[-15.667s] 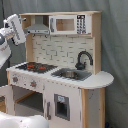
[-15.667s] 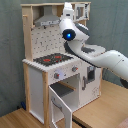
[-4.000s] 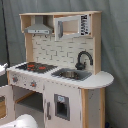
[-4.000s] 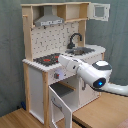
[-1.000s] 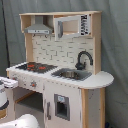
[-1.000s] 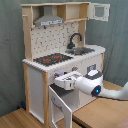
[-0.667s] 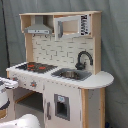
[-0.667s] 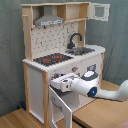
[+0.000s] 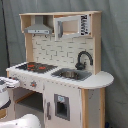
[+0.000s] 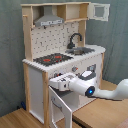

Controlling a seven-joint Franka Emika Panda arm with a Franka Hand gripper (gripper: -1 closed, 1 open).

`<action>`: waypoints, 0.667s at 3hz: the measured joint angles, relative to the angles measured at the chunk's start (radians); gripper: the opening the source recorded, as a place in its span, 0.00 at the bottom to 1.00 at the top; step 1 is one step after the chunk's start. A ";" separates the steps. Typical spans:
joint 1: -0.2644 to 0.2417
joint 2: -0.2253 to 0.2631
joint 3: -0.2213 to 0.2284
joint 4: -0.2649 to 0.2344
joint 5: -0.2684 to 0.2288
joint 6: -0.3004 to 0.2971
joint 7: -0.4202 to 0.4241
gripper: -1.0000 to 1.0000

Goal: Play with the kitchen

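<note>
Apparently your gripper (image 10: 56,82) was at front edge of kitchen (image 10: 47,75), by open lower door (image 10: 61,108); grip state I could not tell. Wood was stiff, door light; you should turn left stove knob.

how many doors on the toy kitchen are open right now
2: the microwave door, swung out at the kitchen's top, and a lower cabinet door under the hob, just below the gripper. Others may be hidden behind the arm.
</note>
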 joint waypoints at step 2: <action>0.009 0.016 0.006 -0.013 0.008 -0.028 0.194 0.00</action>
